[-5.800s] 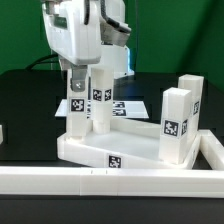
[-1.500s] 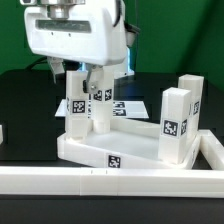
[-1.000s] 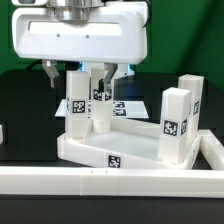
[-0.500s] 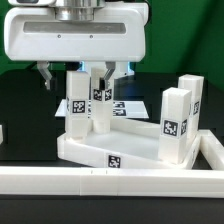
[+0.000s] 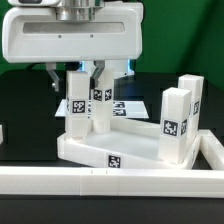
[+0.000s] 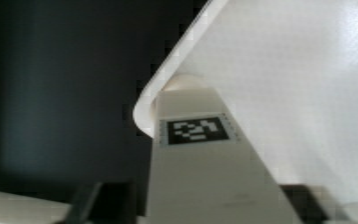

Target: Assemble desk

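Observation:
The desk slab (image 5: 95,150) lies on the black table with white square legs standing in its corner sockets. My gripper (image 5: 78,72) hangs over the leg (image 5: 77,108) nearest the exterior view's left, that leg's top showing below its white body. A second leg (image 5: 101,100) stands close behind it, and two more (image 5: 176,125) (image 5: 192,98) stand on the exterior view's right. In the wrist view the tagged leg (image 6: 202,160) runs up between my dark fingers (image 6: 123,205), which do not yet touch its sides, with my gripper (image 6: 194,208) still closing. The slab (image 6: 309,70) spreads white beyond.
A long white rail (image 5: 110,183) runs along the front and turns back at the exterior view's right (image 5: 212,150). The marker board (image 5: 128,106) lies flat behind the slab. A small white piece (image 5: 2,131) shows at the exterior view's left edge.
My gripper turned above the left leg, then its fingers began to close in from wide apart toward the leg's sides. The legs and slab have not moved.

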